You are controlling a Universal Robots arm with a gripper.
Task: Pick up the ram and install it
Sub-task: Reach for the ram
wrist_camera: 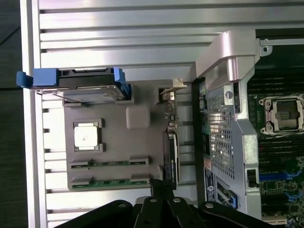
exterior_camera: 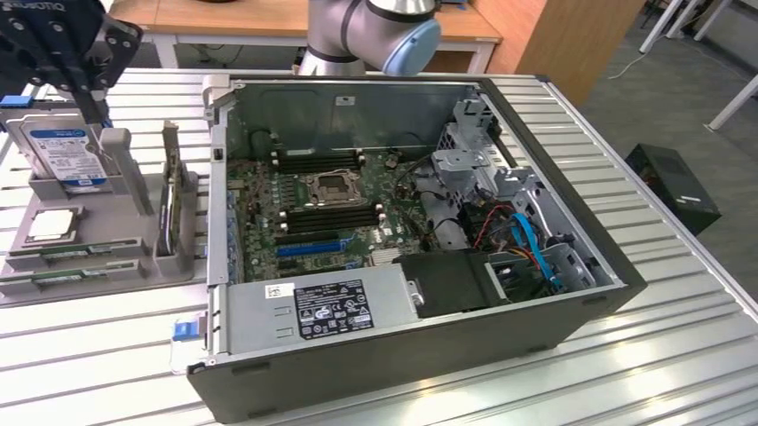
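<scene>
Your open black computer case [exterior_camera: 414, 355] stands to one side of the black pincer [wrist_camera: 162, 186], the grey moulded parts tray [wrist_camera: 142, 142] beneath it. The pincer hangs pressed together and empty, nearer the upright dark card [wrist_camera: 172, 156] than the long thin green ram stick [wrist_camera: 111, 181] lying in its tray groove. Descend like this and you likely strike the card or jab the ram, not straddle it.

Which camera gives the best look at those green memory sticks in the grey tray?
The wrist view: both green memory sticks show at full length, lying side by side in slots of the grey holder. The exterior view shows the green memory sticks at a slant, near the exterior view's left edge.
</scene>
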